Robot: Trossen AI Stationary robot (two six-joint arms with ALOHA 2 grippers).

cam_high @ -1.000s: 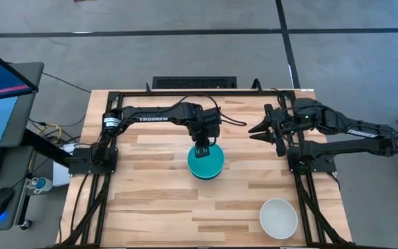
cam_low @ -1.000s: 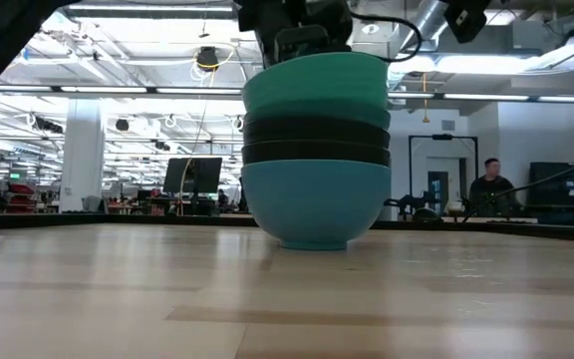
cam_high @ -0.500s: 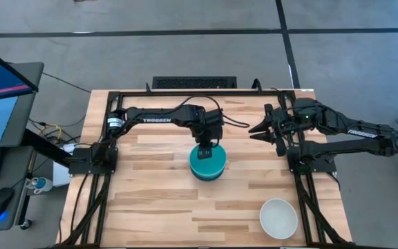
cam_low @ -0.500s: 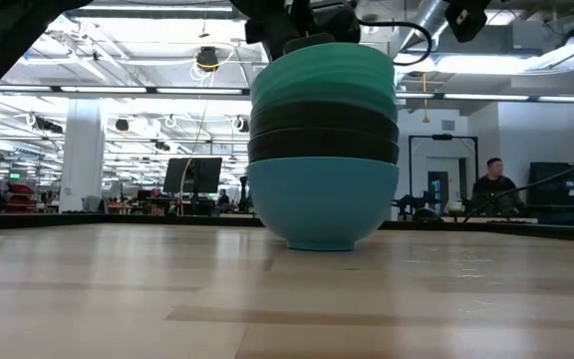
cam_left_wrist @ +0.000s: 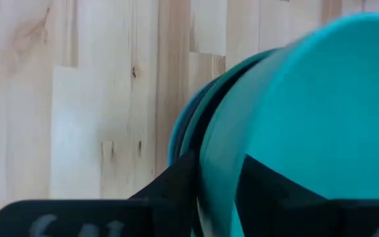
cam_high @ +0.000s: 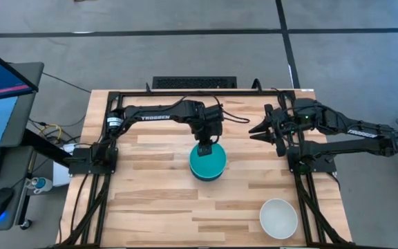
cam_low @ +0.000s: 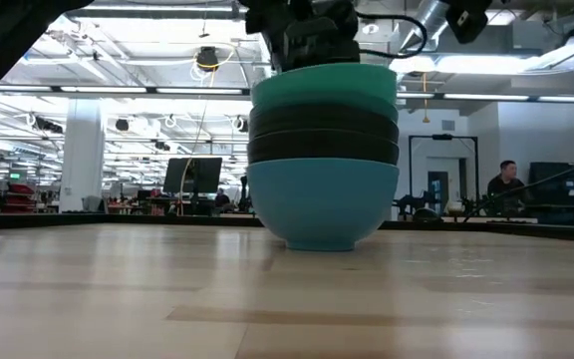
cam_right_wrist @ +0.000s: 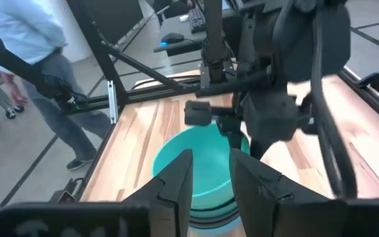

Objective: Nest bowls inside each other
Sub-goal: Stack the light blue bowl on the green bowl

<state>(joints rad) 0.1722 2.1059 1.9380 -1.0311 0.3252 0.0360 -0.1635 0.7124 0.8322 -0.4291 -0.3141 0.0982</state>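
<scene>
L hand (cam_high: 205, 146) part open around rim of turquoise bowl (cam_high: 208, 161), top of stack (cam_low: 323, 160) mid surface (cam_high: 157, 200). R hand (cam_high: 258, 129) open, idle. White bowl (cam_high: 278, 217) apart near corner; looks light, stiff, slick — I'd grip rim.

Lots of open table, one tall pile in the middle

I see a stack of bowls (cam_high: 207, 164) in the middle of the table (cam_high: 150, 207), and my left gripper (cam_high: 205, 147) sits on its far rim, so the way in from above and behind is blocked there. A white bowl (cam_high: 278, 217) takes the near right corner. My right gripper (cam_high: 260, 128) waits by the right edge, well apart from the stack. The near left side of the wood is bare.
</scene>
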